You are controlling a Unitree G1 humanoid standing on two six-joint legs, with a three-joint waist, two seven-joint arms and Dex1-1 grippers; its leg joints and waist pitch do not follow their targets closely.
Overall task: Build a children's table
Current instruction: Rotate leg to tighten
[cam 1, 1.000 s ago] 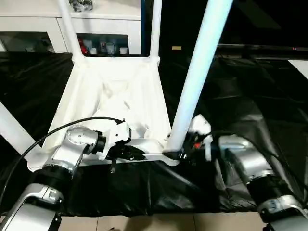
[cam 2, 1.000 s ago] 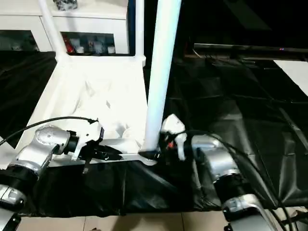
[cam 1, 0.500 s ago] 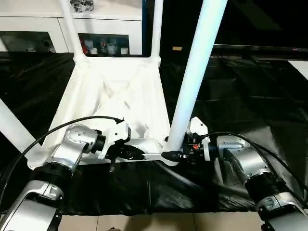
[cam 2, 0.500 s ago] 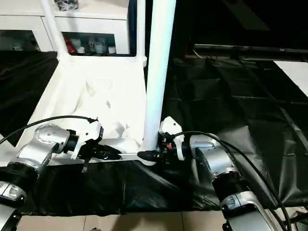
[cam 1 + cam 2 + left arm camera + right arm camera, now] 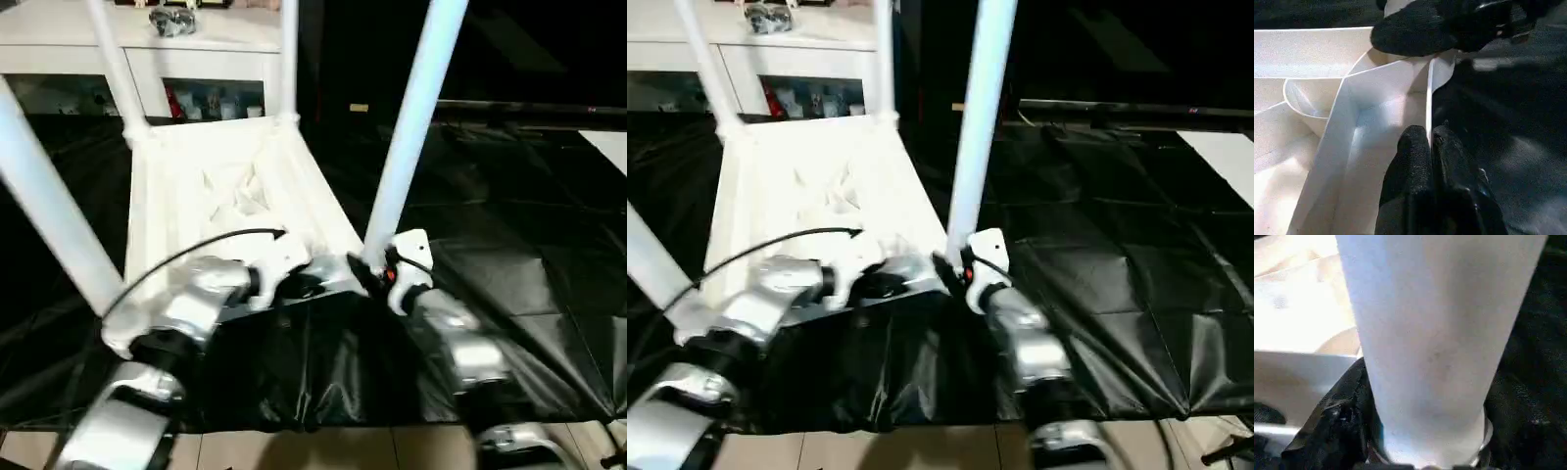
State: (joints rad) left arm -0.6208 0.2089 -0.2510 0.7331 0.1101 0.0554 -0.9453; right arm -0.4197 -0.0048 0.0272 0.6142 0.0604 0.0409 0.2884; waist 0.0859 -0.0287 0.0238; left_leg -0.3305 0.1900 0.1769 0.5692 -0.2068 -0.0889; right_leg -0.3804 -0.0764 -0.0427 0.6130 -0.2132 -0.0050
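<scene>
The white plastic rectangular table top (image 5: 225, 186) lies upside down on the black sheet-covered surface (image 5: 529, 284), its ribbed underside facing up, and fills the centre-left of the left eye view. Four long white tube legs stand up out of its corner sockets. The far-left leg (image 5: 113, 64) and the far-right leg (image 5: 287, 59) rise at the upper part of the frame, in front of a white cabinet with glass doors (image 5: 186, 93). The near-left leg (image 5: 54, 215) slants across the left edge of the frame. The near-right leg (image 5: 411, 127) stands right of centre and leans slightly rightward toward the top of the frame.

The left gripper (image 5: 1429, 142) sits just below centre of the left eye view, at the near rim of the table top. In the left wrist view its two black fingers (image 5: 1413, 152) are pressed together on the thin white rim wall, one on each side, so it is clenched on the table top.

The right gripper (image 5: 367, 279) is at the foot of the near-right leg, just right of centre. In the right wrist view a black finger (image 5: 1337, 426) lies against one side of the tube's base, touching it; the other finger shows on the right side of the base, but its grip cannot be told for sure.
</scene>
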